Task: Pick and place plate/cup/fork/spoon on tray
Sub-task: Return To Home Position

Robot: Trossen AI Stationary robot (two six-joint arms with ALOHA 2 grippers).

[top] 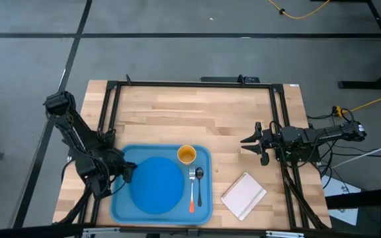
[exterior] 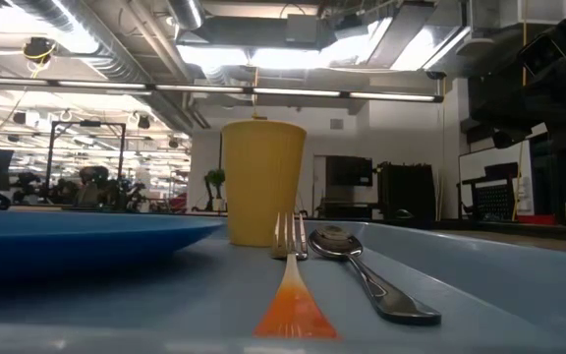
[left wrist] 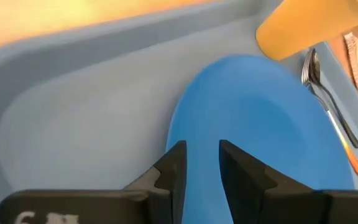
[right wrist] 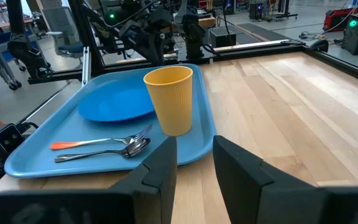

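Spread apart and holding nothing, my left claw (top: pixel 128 170) hangs at the left edge of the large light-blue rectangular plastic tray (top: pixel 204 210), which I take as my landmark for everything else. In my left wrist view the two dark fingers (left wrist: pixel 174 169) hang above the flat round dark-blue plate (top: pixel 156 185), with a clear gap between them and no squeeze on it.

That plate lies flat inside the tray, filling its left and middle part, so it sits beneath my left fingertips. By my judgement the placing is done and the step in hand is the let-go. To do it well I should lift straight up and back away over the tray's left rim, fingers kept wide, so that I neither catch the plate's edge nor drag it off its spot.

Further right in the tray, the small orange-yellow cup (top: pixel 186 155) stands upright near the far rim, just beside the plate. Right of the plate lie the slim silver fork with the orange handle tip (top: pixel 192 192) and, close alongside it, the slim dark spoon (top: pixel 199 184), both lengthwise.

Well to the right of the tray, my right claw (top: pixel 255 144) waits over the bare wooden table (top: pixel 197 116), fingers apart and empty.
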